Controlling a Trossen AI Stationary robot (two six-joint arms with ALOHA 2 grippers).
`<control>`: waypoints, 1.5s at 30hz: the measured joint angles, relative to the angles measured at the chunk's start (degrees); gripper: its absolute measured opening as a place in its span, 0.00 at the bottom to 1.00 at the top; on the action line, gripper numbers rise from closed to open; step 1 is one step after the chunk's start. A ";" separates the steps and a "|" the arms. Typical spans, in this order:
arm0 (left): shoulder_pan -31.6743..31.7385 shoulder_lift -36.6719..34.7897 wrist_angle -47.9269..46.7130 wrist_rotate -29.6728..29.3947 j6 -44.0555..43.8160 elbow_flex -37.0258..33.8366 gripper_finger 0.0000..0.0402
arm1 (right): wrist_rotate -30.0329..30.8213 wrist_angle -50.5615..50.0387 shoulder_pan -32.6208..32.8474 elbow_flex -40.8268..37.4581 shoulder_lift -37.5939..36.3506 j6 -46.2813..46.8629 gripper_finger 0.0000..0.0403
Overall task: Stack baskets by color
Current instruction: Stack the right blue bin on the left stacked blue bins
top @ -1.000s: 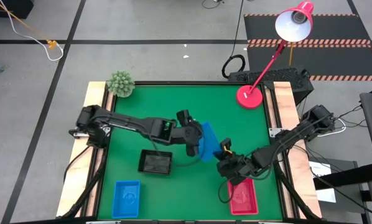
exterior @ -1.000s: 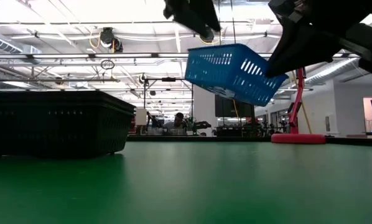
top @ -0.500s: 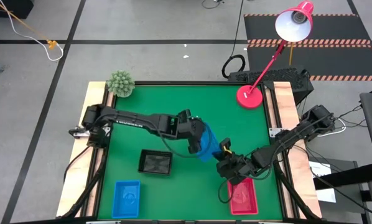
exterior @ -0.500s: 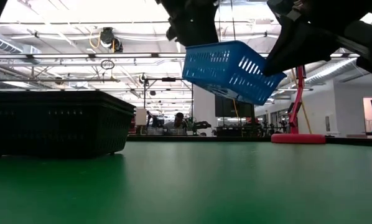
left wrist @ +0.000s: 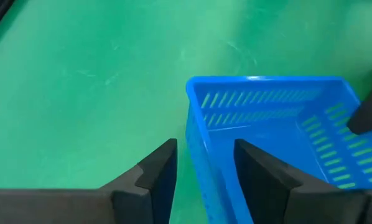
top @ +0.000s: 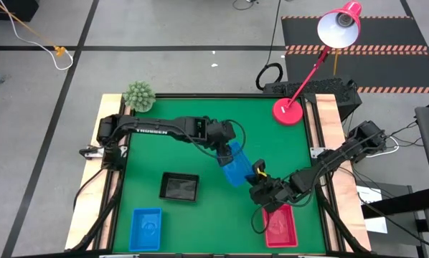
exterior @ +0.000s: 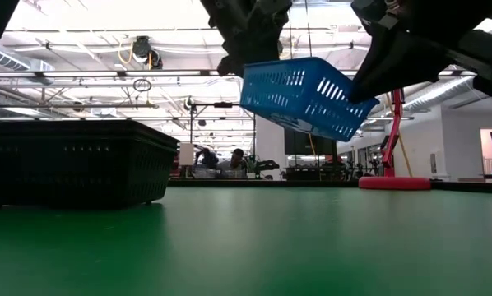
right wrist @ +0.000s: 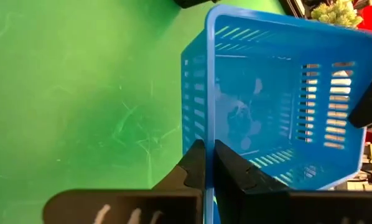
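The right tool [top: 257,174] is clenched on the rim of a blue basket [top: 234,163], holding it tilted in the air above the green desk [top: 200,122]. The left tool [left wrist: 201,168] straddles the opposite wall of that basket, one finger inside, one outside, parted with gaps either side. The left arm stretches in from nine o'clock; the right arm comes bent from three o'clock. Another blue basket [top: 145,228] sits at seven o'clock, a black one [top: 179,187] nearer centre, a red one [top: 280,226] at five o'clock.
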 joint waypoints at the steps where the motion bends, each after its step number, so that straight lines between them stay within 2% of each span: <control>1: 0.11 0.00 0.01 0.05 0.17 0.00 0.40 | 0.00 0.00 0.00 0.00 0.00 0.01 0.01; 16: 0.20 0.46 -1.11 0.20 1.64 0.06 0.38 | 0.11 0.00 -0.09 0.00 0.00 0.17 0.01; 22: -0.13 0.72 -0.68 0.08 3.07 0.07 0.26 | 0.20 -0.02 -0.08 -0.02 0.00 0.39 0.01; 27: -0.70 0.74 -0.10 -0.13 4.39 0.07 0.09 | 0.20 0.11 -0.07 -0.02 0.00 0.59 0.02; 29: -0.79 0.74 -0.31 -0.34 4.89 0.07 0.03 | 0.20 1.10 -0.04 -0.02 0.00 0.58 0.05; 38: -1.59 -0.02 -6.24 0.19 8.36 0.07 0.02 | -1.18 7.88 1.27 -0.06 -0.76 -0.65 0.31; 45: -6.94 -3.61 -12.48 -1.96 13.51 -0.02 0.02 | -1.18 10.31 4.08 -0.09 -6.58 1.27 0.50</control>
